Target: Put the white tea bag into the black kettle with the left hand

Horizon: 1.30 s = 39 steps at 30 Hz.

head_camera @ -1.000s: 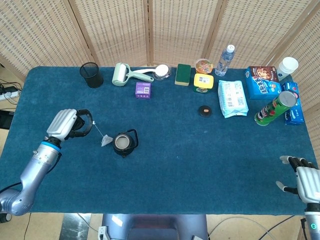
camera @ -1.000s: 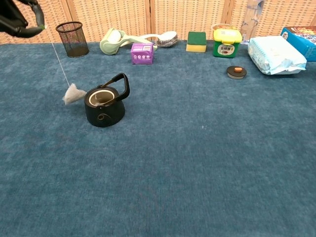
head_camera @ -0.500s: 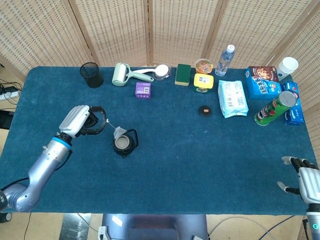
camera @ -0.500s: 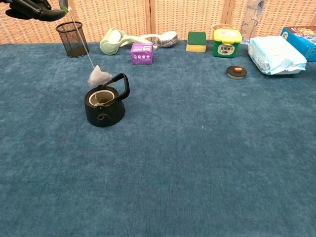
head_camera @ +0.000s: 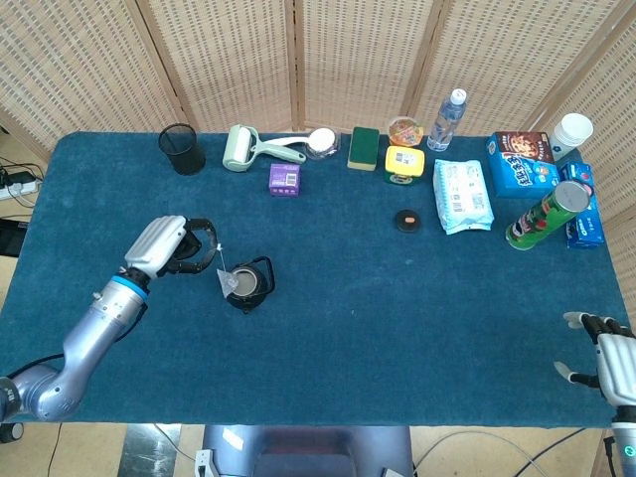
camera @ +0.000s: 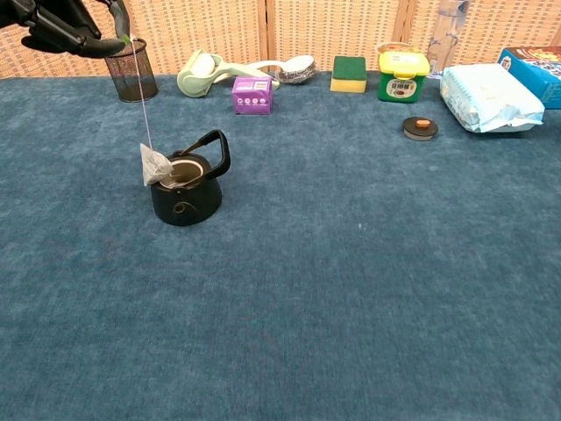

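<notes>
Carpet (head_camera: 397, 318) of deep blue covers the table before woven screens (head_camera: 358, 60).

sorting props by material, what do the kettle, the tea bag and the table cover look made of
Black kettle: matte, slightly rough black, with a thin rigid loop handle; looks like cast iron, or maybe coated metal.
White tea bag: pale, crumpled, semi-sheer pouch on a thin string pinched by the left hand; likely filter paper or fine mesh.
Table cover: dull blue with a mottled nap; looks like felt or short-pile carpet.
</notes>
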{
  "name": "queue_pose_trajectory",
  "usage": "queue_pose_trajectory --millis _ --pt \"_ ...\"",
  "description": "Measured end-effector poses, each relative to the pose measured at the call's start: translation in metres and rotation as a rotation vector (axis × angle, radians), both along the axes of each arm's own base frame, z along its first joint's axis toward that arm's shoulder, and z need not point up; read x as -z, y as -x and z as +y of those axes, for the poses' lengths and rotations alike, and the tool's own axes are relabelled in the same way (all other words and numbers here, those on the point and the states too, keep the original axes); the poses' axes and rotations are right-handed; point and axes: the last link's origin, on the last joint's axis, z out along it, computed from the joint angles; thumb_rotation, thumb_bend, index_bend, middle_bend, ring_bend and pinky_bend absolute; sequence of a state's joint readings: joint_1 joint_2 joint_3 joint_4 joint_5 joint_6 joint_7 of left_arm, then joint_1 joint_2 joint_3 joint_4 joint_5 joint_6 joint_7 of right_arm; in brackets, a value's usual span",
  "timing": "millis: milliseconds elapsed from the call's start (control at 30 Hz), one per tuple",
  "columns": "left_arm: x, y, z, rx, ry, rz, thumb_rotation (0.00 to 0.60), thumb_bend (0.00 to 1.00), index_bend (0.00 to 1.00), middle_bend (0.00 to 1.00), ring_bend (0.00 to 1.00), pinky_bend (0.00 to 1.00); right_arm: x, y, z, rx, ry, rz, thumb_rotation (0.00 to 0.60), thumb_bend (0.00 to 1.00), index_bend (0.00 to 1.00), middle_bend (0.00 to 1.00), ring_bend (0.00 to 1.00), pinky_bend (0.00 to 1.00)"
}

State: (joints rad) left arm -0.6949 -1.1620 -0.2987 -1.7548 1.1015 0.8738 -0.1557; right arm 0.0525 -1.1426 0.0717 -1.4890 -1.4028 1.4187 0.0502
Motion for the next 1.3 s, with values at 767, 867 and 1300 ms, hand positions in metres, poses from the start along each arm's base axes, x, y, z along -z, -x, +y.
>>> queue_pose_trajectory --millis 767,867,1300 --pt "0.028 0.011 -0.002 -0.024 0.096 0.073 0.6 0.48 0.65 1.0 0.96 0.93 0.0 0.006 0.002 0.02 0.002 -0.004 0.6 0.1 0.29 0.37 0.32 0.37" --pt "0.032 0.015 -0.005 -0.032 0.107 0.083 0.6 0.48 0.65 1.0 0.95 0.93 -0.001 0.006 0.003 0.018 0.001 -0.003 0.6 0.1 0.29 0.37 0.32 0.37" --pt "0.025 0.051 -0.025 -0.094 0.116 0.125 0.6 0.48 0.66 1.0 0.95 0.93 0.002 0.002 0.004 0.011 -0.008 0.006 0.6 0.1 0.29 0.37 0.32 0.37"
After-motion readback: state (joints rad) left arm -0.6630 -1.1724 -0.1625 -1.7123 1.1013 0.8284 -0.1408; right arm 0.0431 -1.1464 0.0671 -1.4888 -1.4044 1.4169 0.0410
